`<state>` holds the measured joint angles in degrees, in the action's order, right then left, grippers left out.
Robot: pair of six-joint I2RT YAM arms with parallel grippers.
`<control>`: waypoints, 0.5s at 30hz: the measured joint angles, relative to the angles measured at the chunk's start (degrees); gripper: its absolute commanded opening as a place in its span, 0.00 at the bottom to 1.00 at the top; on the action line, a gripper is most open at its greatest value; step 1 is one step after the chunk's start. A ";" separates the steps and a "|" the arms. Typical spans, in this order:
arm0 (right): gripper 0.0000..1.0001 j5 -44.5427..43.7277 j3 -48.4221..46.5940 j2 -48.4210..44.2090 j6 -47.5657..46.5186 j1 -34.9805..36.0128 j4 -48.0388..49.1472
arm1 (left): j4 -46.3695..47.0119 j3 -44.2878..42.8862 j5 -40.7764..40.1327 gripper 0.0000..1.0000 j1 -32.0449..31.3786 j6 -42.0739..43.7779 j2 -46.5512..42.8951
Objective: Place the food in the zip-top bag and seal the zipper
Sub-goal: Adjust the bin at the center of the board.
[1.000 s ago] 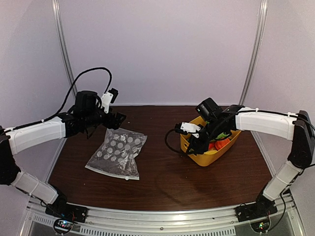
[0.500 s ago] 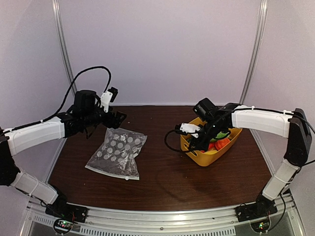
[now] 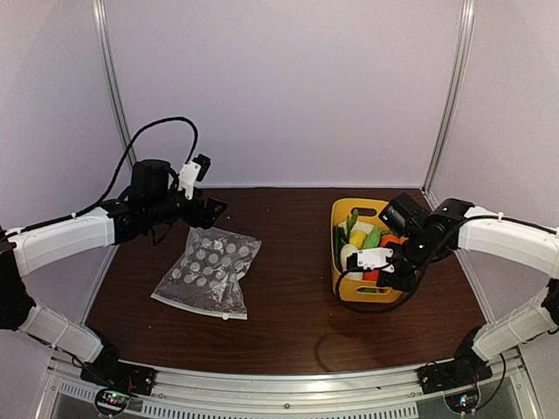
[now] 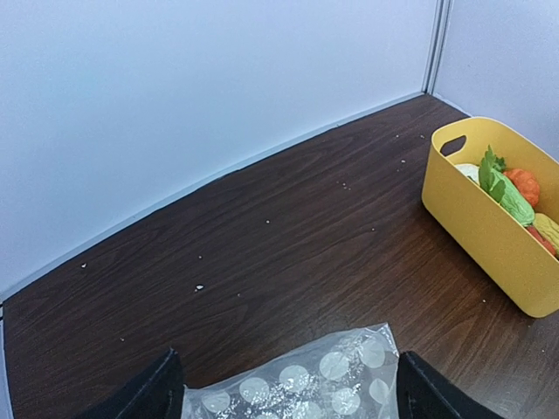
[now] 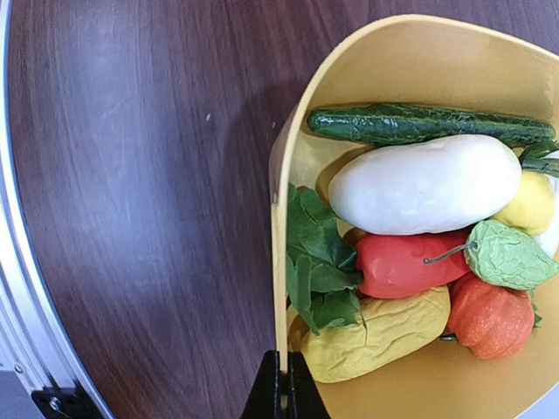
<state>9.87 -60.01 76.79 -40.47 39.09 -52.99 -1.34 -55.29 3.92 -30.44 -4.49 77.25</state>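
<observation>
The food [image 5: 426, 183] lies in a yellow basket [image 5: 278, 253]: a white piece, a green cucumber [image 5: 419, 124], a red pepper [image 5: 397, 264], a yellow piece [image 5: 384, 336], an orange one [image 5: 489, 319] and green leaves. My right gripper [image 5: 284, 388] is shut on the basket's thin rim at its near end [image 3: 362, 295], one finger inside and one outside. The zip-top bag [image 3: 210, 271] lies flat at the left, its zipper edge with a small white tab [image 3: 225, 317] nearest me. My left gripper [image 4: 288, 401] hovers open over the bag's far end [image 4: 306, 384], holding nothing.
The basket [image 3: 349, 208] stands at the right, its long side running front to back, and also shows at the right of the left wrist view [image 4: 489, 240]. Pale walls with metal posts [image 3: 450, 96] close the back. A metal rail [image 3: 279, 388] runs along the near edge.
My right gripper closed on the basket's rim and the arm swung right and towards me. The basket turned from slanted to front-to-back. The left arm and bag stayed still.
</observation>
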 measured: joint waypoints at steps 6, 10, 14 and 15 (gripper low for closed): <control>0.30 -3.13 5.31 -5.35 -2.47 0.04 -2.08 | -0.35 0.00 0.15 0.85 -0.35 0.00 0.02; 0.43 -3.76 4.48 -5.44 -2.93 0.04 -5.31 | -4.00 -1.97 -2.38 0.85 -1.66 -0.74 0.83; 0.51 -0.35 -3.61 -5.38 -2.43 0.04 -8.50 | -10.82 -6.56 -7.39 0.84 -3.41 -4.24 2.49; 0.52 0.85 -5.68 -5.38 -2.12 0.04 -8.57 | -12.20 -7.06 -8.33 0.84 -3.58 -5.29 2.54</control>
<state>10.72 -65.69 71.42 -42.59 39.13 -61.56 -13.54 -62.35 -4.40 -34.02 -9.78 79.79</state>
